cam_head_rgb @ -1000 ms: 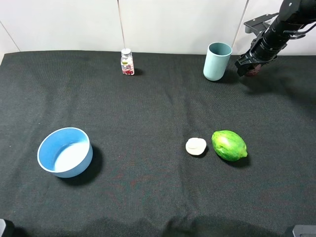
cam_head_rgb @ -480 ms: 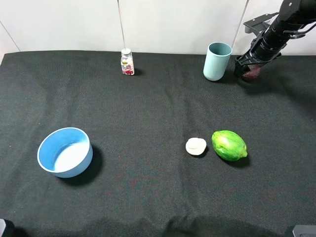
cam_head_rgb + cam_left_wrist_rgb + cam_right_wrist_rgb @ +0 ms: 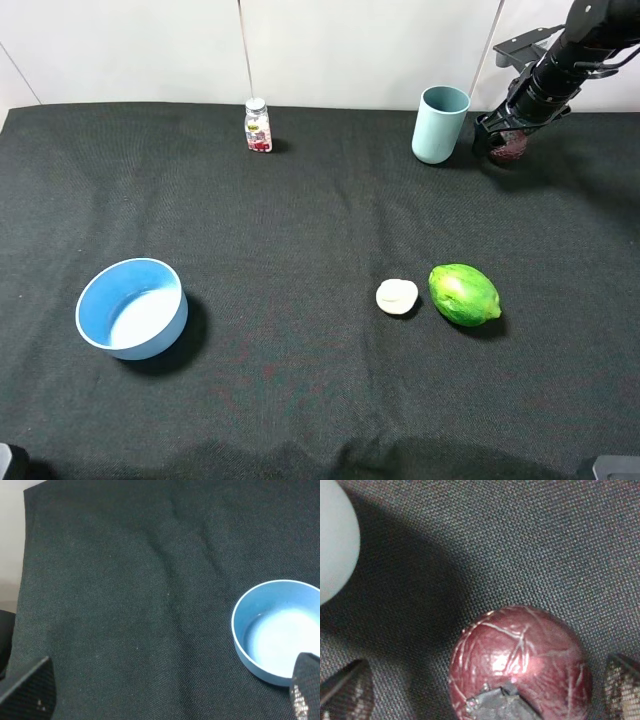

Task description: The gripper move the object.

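Object (image 3: 520, 665), a round dark red ball with no long axis to line up on, sat on the black cloth (image 3: 300, 220) squarely between the right gripper (image 3: 485, 690) fingertips (image 3: 347, 690). They stood released and wide, seemingly clear of it on either side. A pale cup (image 3: 439, 124) stood just outside one finger. The left gripper (image 3: 167, 690), likewise spread and empty, hung well apart, leaving the right arm far nearer.

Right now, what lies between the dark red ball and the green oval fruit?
Only bare black cloth, between the dark red ball and green oval fruit; exterior high view.
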Action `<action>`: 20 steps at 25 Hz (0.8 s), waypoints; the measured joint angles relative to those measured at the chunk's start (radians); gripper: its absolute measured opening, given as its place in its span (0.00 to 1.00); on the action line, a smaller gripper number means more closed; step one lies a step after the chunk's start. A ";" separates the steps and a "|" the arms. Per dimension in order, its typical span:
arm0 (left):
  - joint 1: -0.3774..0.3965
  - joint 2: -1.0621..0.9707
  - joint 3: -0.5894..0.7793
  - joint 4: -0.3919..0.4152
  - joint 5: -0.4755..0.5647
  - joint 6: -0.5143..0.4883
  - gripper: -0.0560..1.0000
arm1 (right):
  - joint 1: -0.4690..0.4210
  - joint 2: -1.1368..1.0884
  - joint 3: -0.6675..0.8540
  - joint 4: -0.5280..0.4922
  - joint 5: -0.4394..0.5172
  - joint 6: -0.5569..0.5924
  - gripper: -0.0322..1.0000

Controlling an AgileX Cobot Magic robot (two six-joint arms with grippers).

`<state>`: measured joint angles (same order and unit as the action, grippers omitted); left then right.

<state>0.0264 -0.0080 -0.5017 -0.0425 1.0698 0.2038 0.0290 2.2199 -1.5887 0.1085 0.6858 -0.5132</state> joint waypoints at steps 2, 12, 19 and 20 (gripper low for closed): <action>0.000 0.000 0.000 0.000 0.000 0.000 0.99 | 0.000 0.000 0.000 0.000 0.000 0.000 0.70; 0.000 0.000 0.000 0.000 0.000 0.000 0.99 | 0.000 -0.064 0.000 0.000 0.071 0.000 0.70; 0.000 0.000 0.000 0.000 0.000 0.000 0.99 | 0.000 -0.124 -0.001 0.010 0.175 0.000 0.70; 0.000 0.000 0.000 0.000 0.000 0.000 0.99 | 0.000 -0.134 -0.001 0.016 0.190 0.000 0.70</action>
<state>0.0264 -0.0080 -0.5017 -0.0425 1.0698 0.2038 0.0290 2.0860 -1.5899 0.1242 0.8755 -0.5132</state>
